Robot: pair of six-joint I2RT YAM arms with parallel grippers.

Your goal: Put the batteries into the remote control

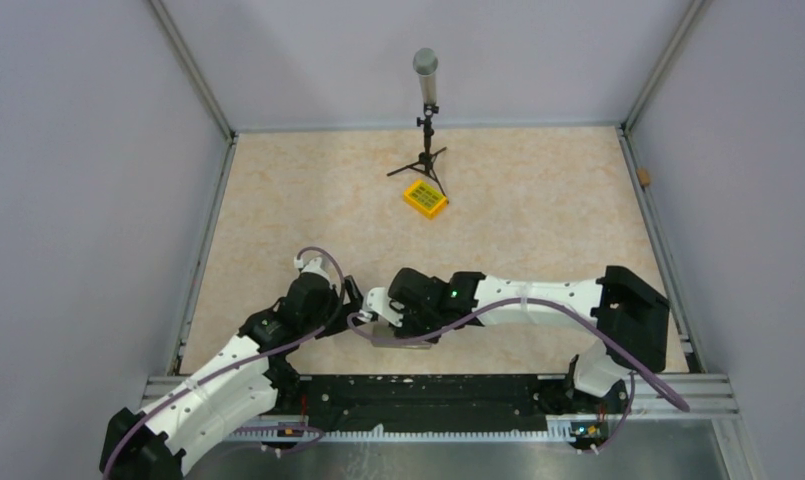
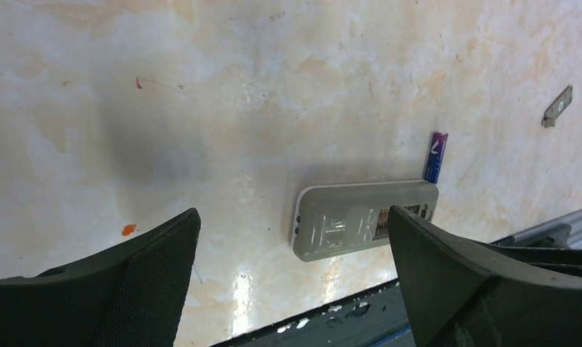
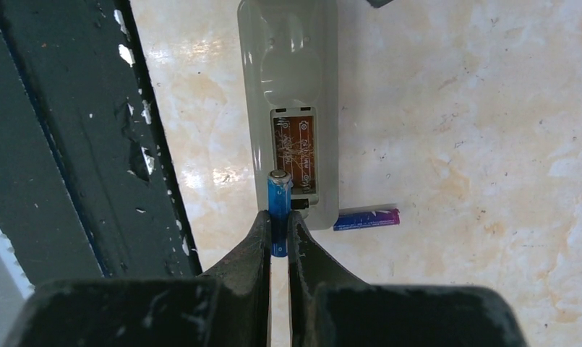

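Seemingly, battery half-hidden between right fingers.

We see two white arms over the tan counter. The left arm and the right arm meet near the front edge, tips close together. The remote control peeks out under the right tip, mostly hidden. Farther back, a yellow box sits just beside a black stand holding a grey tube.

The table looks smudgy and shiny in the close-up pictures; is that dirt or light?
Mostly light. Left wrist view: a grey shadow on the table, white glare below the remote, plus two real orange specks. Right wrist view: bright glare patches left of the remote.
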